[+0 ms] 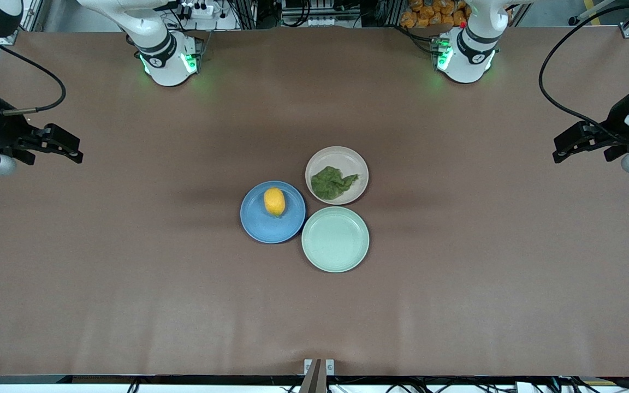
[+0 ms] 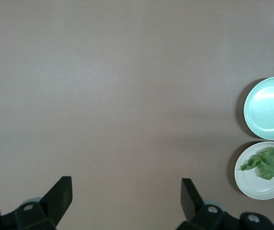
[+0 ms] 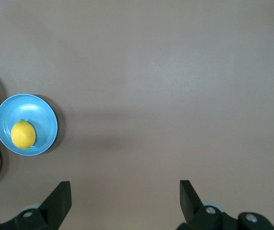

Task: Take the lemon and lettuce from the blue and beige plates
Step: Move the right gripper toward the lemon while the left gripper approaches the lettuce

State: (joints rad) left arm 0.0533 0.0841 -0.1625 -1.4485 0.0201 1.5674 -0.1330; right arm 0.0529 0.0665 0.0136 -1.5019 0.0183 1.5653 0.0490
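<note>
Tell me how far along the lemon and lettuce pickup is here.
Nothing is done yet. The lemon lies on the blue plate and the lettuce on the beige plate. Nothing is in hand: the left gripper and right gripper hang open over bare table at their own ends. Both picks remain.

Brown table (image 1: 129,262), matte cloth cover. Three plates sit directly on it, clustered mid-table and touching or nearly so: blue plate (image 1: 262,224) toward the right arm's end, beige plate (image 1: 347,158) farthest from the front camera, mint-green plate (image 1: 335,239) nearest it (bare).
</note>
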